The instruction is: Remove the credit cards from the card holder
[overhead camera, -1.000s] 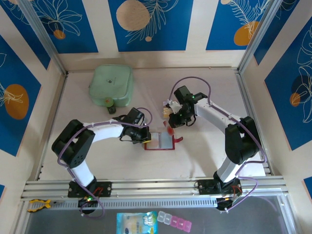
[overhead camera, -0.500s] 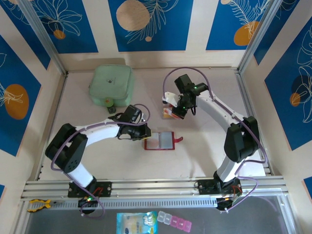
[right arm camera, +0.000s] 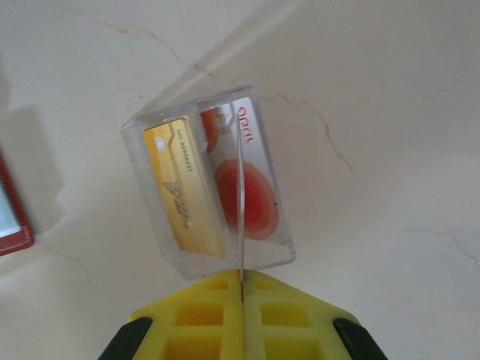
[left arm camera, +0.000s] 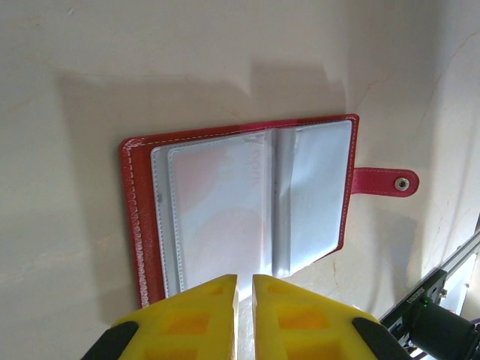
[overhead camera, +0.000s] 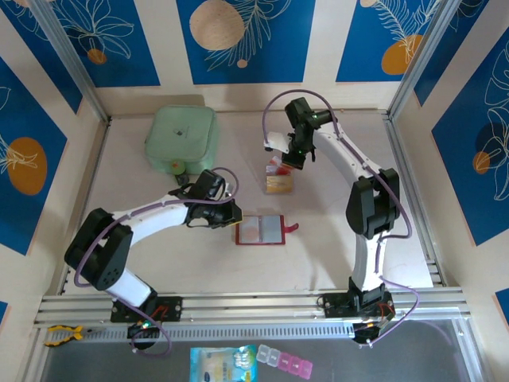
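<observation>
Top view: card holder (overhead camera: pixel 261 230) is lying open and flat near table (overhead camera: pixel 318 255) centre, pale grey pockets facing up, snap tab (overhead camera: pixel 292 228) sticking out at its 3 o'clock side.

Left gripper (overhead camera: pixel 233 217) is hovering at the holder's 10 o'clock corner. Left wrist view: left gripper (left arm camera: pixel 244 281) is sitting over the holder's (left arm camera: pixel 225 210) near edge with its yellow fingers only a narrow slit apart, nothing between them. Left pocket is holding a card with a faint pinkish spot, right one is looking empty; tab (left arm camera: pixel 384 181) is lying flat on the table.

The credit cards (overhead camera: pixel 278 183) are lying at 12 to 1 o'clock of the holder, clear of it, just under the right gripper (overhead camera: pixel 288 163).

Right wrist view: yellow-gold card (right arm camera: pixel 184 187) and pale card with red spot (right arm camera: pixel 259 187) are resting side by side inside a clear plastic box (right arm camera: pixel 225 264). Right gripper (right arm camera: pixel 241 279) is pressing its fingers together on a thin sheet (right arm camera: pixel 240 187) seen edge-on, running up between the two cards; cannot tell whether it belongs to the box.

Mint-green case (overhead camera: pixel 181 137) is sitting at 10 o'clock, well apart.
</observation>
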Controlling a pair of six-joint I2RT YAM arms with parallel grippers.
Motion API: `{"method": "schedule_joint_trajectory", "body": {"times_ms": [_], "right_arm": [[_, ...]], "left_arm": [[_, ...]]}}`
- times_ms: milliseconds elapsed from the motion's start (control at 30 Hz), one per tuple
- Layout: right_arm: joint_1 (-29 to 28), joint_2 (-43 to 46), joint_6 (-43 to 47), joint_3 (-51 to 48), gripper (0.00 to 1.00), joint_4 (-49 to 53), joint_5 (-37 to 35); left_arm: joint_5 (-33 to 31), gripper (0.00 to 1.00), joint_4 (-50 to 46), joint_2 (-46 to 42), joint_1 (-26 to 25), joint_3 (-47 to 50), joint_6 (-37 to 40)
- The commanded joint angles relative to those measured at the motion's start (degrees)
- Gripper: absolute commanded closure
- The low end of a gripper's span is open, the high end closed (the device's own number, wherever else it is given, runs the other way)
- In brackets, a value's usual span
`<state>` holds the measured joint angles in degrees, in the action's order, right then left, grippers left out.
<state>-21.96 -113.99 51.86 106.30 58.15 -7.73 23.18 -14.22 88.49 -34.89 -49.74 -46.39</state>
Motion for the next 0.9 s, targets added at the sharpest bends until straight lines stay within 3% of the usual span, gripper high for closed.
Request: {"method": "schedule_joint_trajectory", "body": {"times_ms": [0, 367, 433, 567, 867], "right_arm": [[0.1, -2.7, 3.2, 3.2, 1.0, 2.7, 1.6], [1.0, -6.9, 5.0, 3.5, 1.0, 1.8, 1.9], [1.1, -6.7, 4.7, 2.8, 0.91, 1.2, 1.7], [0.8, -5.7, 2.6, 2.4, 0.86, 0.1, 1.0], [0.0, 0.8, -5.2, -3.1, 0.85, -4.4, 0.0]], "left_arm": [[-1.0, 0.86, -1.7, -1.4, 0.7, 1.2, 0.2], [-1.2, 0.86, -1.6, -1.1, 1.2, 2.1, -0.3], [-1.1, 0.86, -1.6, -0.9, 1.3, 1.9, -0.3], [-0.9, 0.86, -2.0, -0.4, 1.4, 1.2, 0.1], [-1.1, 0.86, -2.9, -0.2, 1.3, 0.3, 0.9]]}}
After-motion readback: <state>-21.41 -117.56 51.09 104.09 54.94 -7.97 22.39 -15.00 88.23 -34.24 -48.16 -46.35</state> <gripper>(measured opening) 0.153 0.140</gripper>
